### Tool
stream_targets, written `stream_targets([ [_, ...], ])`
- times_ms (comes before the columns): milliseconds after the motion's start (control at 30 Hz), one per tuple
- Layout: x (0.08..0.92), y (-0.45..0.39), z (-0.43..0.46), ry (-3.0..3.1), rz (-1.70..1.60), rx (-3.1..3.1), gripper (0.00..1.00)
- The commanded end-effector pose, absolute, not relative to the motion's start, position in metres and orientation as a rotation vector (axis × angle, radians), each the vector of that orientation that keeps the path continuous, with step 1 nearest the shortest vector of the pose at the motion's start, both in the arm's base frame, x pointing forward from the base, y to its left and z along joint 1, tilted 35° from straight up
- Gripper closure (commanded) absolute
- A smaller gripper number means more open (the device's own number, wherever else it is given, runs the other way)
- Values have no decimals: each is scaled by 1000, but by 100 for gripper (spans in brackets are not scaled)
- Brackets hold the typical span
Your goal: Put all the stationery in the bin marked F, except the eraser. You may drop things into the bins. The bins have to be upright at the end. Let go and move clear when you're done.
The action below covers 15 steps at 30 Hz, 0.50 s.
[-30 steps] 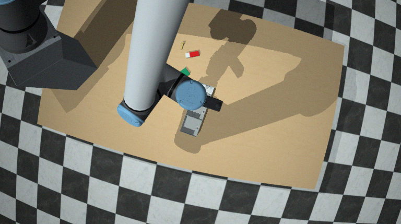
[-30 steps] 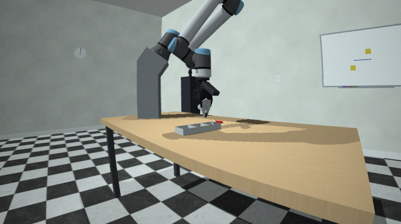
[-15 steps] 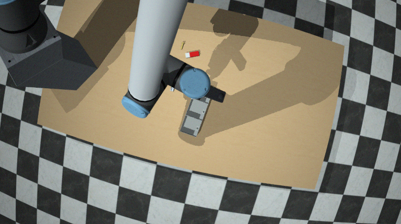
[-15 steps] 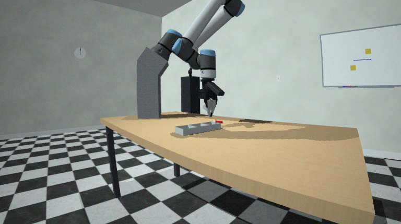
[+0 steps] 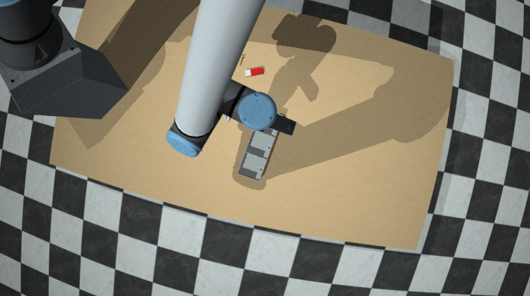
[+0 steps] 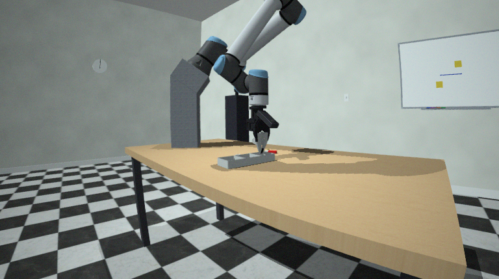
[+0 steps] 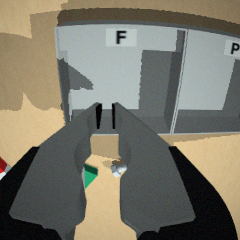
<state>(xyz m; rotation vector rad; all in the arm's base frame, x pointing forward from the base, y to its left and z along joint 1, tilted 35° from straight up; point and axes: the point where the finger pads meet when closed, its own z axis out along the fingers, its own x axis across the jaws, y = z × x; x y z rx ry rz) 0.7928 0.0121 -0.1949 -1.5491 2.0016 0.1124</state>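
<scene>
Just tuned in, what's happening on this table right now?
The arm's hand hangs low over the near edge of the bin marked F, fingers nearly together with nothing visible between them. That compartment looks bare inside. Below the hand, on the table, lie a green item and a small white object, both outside the bins. The red-and-white eraser and a small yellow item sit farther off.

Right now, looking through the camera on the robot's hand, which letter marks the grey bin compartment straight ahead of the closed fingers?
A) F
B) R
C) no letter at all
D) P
A: in the wrist view the shut, empty gripper points into the compartment whose back wall carries the F label; the P compartment lies off to the side.
</scene>
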Motion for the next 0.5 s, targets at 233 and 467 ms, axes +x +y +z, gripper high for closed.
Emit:
stream_targets([
  [233,802,12,-198,1999,99,-1546,96],
  [467,800,13,-199,2000,103,-1546,96],
])
